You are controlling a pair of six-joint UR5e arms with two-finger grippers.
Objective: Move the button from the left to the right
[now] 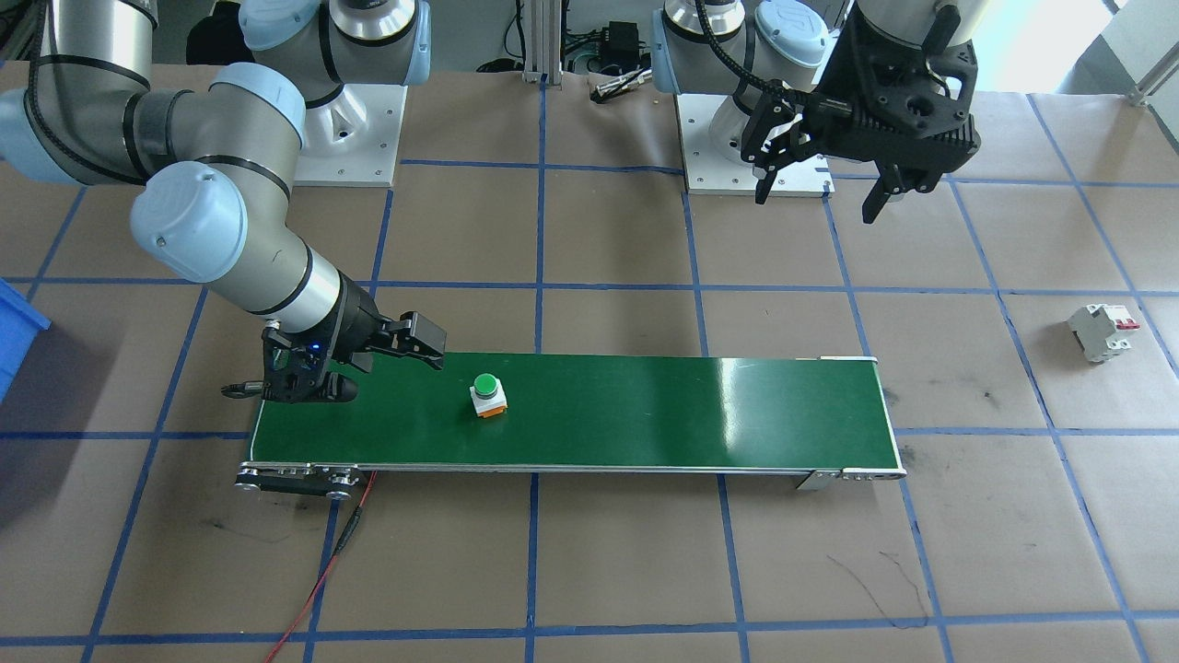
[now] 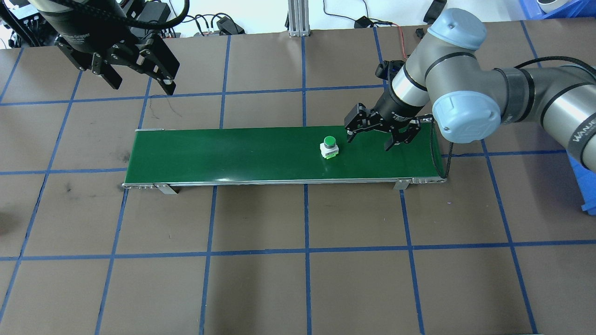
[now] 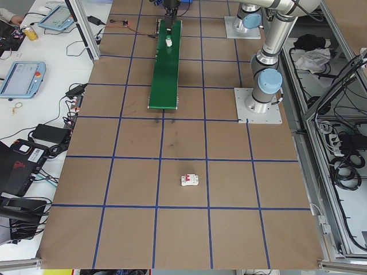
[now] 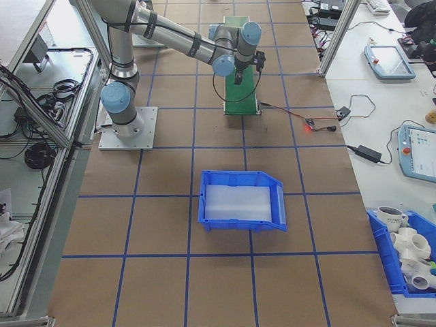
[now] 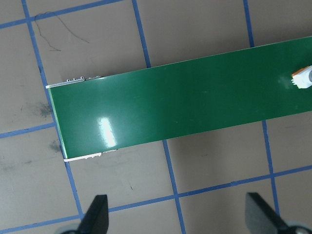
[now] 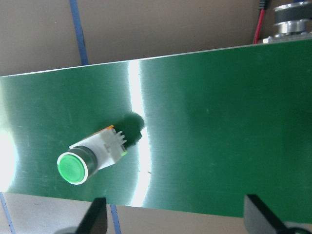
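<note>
Button: I see the button (image 2: 329, 147) standing upright on the green belt (image 2: 233, 153), green cap up, white body and orange base below. It sits right of the belt's middle, toward my right arm's end, near the belt's midline.

Right gripper: my right gripper (image 2: 376, 135) hangs low over the belt's right end, just beside the button but not touching it. The jaws are spread apart and hold nothing.

Left gripper: my left gripper (image 2: 142, 78) is raised well clear, above and behind the belt's left end. Its jaws are also spread wide and empty.

Step in hand: I judge this to be the right arm's approach to grasp the button where it stands on the belt.

How to do it well: I would first centre the spread jaws over the button, since in the right wrist view it lies off to the left of the fingers (image 6: 95, 219). I would then come down so the pads meet the white boxy body, not the round cap, which may slip. I would close slowly and squarely, because a push from one finger could tip the narrow piece.

Elsewhere: a white circuit breaker (image 1: 1101, 331) with red levers lies on the table beyond the belt's left end, and a blue bin (image 4: 242, 201) sits far off past the right end.
</note>
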